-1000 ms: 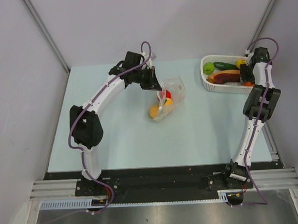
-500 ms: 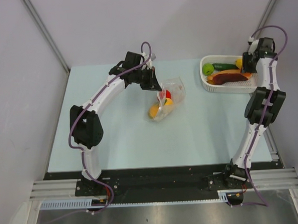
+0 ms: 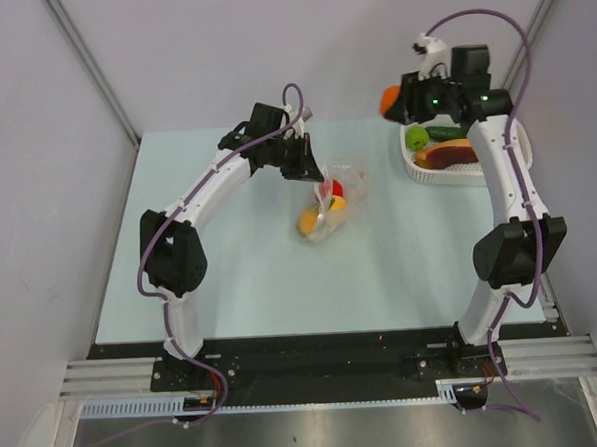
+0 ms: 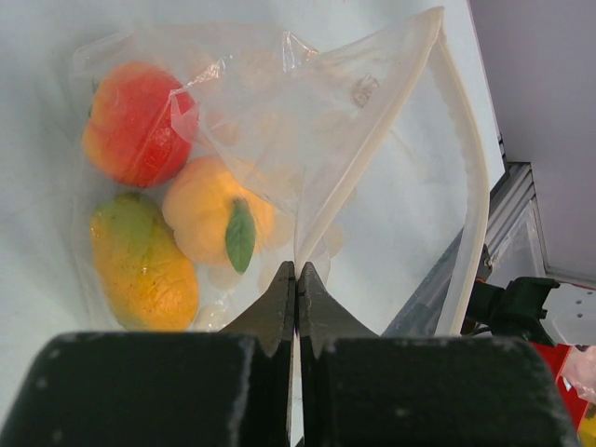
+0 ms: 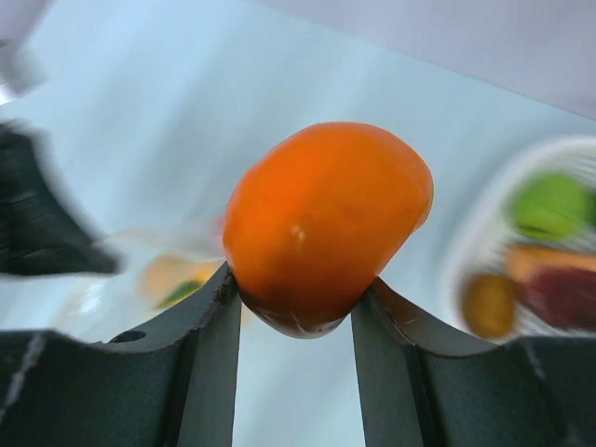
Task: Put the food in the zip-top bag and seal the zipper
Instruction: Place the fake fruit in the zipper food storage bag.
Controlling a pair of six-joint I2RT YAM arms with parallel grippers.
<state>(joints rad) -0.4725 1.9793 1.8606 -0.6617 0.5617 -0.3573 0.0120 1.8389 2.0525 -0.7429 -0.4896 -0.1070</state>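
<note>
The clear zip-top bag [image 3: 349, 184] lies mid-table with a red fruit [image 4: 135, 121], a yellow fruit with a green leaf [image 4: 214, 219] and a yellow-orange fruit [image 4: 144, 270] inside. My left gripper [image 3: 303, 163] is shut on the bag's mouth edge, pinching the pale zipper strip [image 4: 368, 144] between its jaws [image 4: 297, 279]. My right gripper [image 3: 400, 100] hangs in the air over the basket's left end, shut on an orange toy fruit [image 5: 326, 219] that bulges above its fingers [image 5: 209, 317].
A white lattice basket [image 3: 438, 179] stands at the table's back right with a green round piece [image 3: 416, 135], a dark green piece [image 3: 446, 132] and a dark red one [image 3: 453, 153]. Grey walls rise close behind.
My right gripper closed on the orange fruit in the basket, rose out and swung left over the basket's left end. The left arm and bag have not moved.
</note>
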